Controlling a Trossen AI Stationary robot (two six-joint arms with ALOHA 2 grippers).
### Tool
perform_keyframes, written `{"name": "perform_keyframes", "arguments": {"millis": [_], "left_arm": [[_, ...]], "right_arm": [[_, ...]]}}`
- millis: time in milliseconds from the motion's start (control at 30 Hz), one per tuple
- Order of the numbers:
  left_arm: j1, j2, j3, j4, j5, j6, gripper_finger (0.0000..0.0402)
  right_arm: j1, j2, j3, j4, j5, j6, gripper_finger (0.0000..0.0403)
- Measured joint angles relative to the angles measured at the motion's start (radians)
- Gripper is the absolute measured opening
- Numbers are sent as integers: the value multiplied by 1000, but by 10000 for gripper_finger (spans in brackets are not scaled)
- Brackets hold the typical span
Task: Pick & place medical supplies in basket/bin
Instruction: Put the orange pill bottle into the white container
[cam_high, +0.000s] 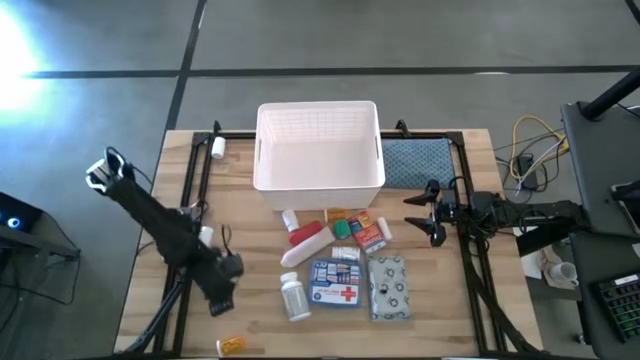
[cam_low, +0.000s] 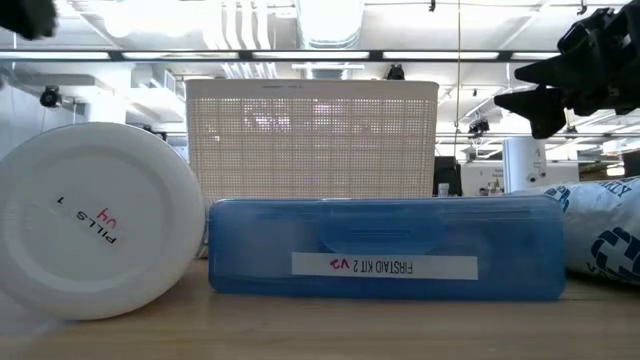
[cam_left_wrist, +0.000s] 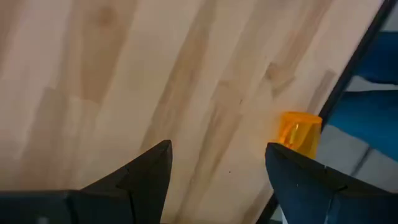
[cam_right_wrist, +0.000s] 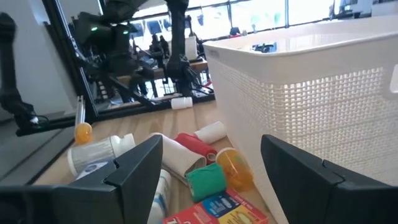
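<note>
The white slotted basket stands at the table's far middle. In front of it lie the supplies: red-white tube, green roll, red box, blue first-aid pouch, grey patterned packet and white pill bottle. The orange vial lies alone at the near edge. My left gripper hangs open just above and behind the vial. My right gripper is open, right of the supplies, pointing at them.
A blue-grey folded cloth lies right of the basket. A small white item lies near the far left corner. Black frame rails run along both table sides. Bare wood stretches between my left arm and the supplies.
</note>
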Motion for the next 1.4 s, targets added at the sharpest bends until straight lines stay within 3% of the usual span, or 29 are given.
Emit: {"name": "perform_keyframes", "arguments": {"millis": [333,600,967,1400], "left_arm": [[-102,339,236,12,-3,-37,240],[-171,544,401,-80,-3,-39,281],[-231,564,486,-89,-52,-85,288],[-231,564,372,72,-54,-85,288]], "right_arm": [[0,0,0,-1,31,-55,254],[0,0,0,-2,34,-128,251],[0,0,0,-7,50,-218,246],[0,0,0,-7,54,-220,244]]}}
